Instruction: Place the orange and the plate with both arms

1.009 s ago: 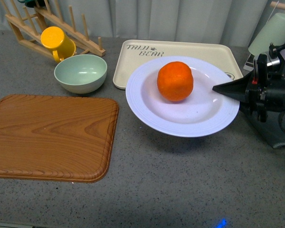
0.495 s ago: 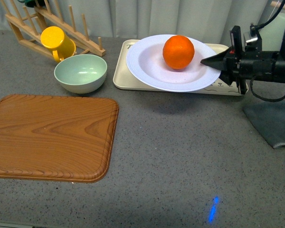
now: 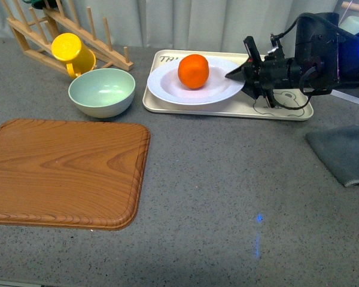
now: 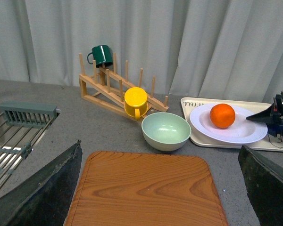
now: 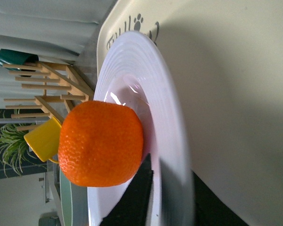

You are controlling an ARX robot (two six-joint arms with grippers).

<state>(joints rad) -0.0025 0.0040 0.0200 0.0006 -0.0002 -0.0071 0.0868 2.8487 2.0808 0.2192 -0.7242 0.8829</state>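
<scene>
Orange sits in the plate, which is still tilted over the tray beside the bowl. Right gripper is easing its jaws open at the plate's rim; the left jaws stand wide over the board.

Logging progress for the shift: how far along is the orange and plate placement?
Done: the orange sits on the plate, which is over the beige tray. In hand: the right gripper is easing its jaws open at the plate's rim. Left: letting go and pulling away. The left gripper holds nothing.
</scene>
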